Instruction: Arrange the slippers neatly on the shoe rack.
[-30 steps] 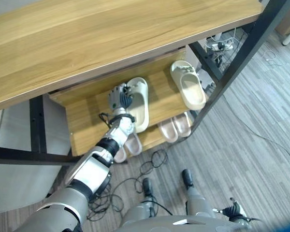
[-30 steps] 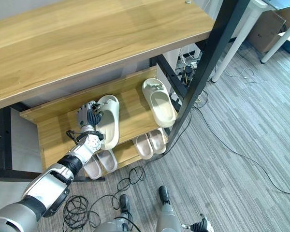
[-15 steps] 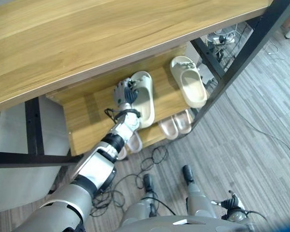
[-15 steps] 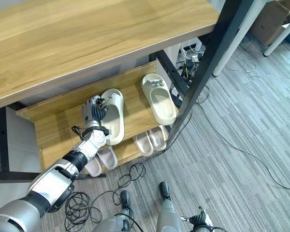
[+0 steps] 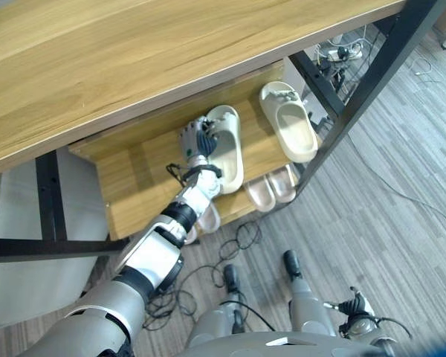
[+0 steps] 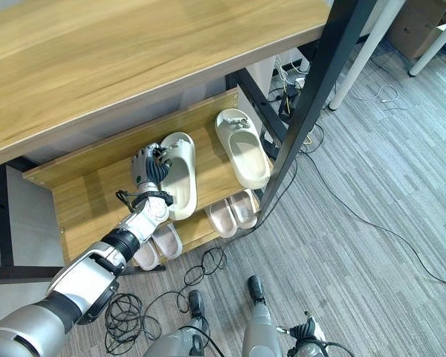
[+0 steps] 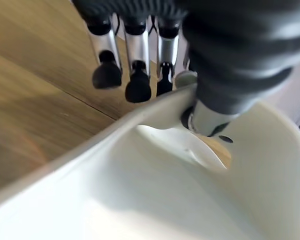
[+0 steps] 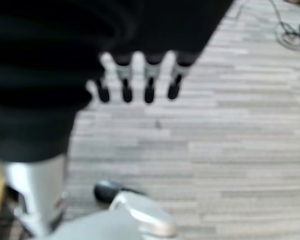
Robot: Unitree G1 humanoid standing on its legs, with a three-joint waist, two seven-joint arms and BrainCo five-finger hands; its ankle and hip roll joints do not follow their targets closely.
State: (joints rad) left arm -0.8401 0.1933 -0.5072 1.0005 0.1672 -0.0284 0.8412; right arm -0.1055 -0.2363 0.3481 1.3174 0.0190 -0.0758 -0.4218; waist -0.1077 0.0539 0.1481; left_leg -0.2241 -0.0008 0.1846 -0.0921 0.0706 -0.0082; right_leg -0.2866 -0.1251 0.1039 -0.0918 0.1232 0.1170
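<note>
Resting on the shoe rack's middle shelf [image 6: 82, 197]: two cream slippers; left hand [image 6: 150, 165] pinches one slipper's [image 6: 180, 175] edge, apparently thumb inside; second slipper [image 6: 241, 148] alongside. Right hand [image 8: 140, 75] relaxed, over floor.

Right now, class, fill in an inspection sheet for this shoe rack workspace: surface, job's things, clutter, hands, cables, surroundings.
Surface: middle shelf of the wooden shoe rack, under a wide top board.
Job's things: two cream slippers on the middle shelf; pinkish slippers on the shelf below.
Clutter: nothing seen.
Hands: left hand pinches the left cream slipper's edge; right hand hangs open over the floor.
Cables: wires behind the rack.
Surroundings: grey plank floor.
</note>
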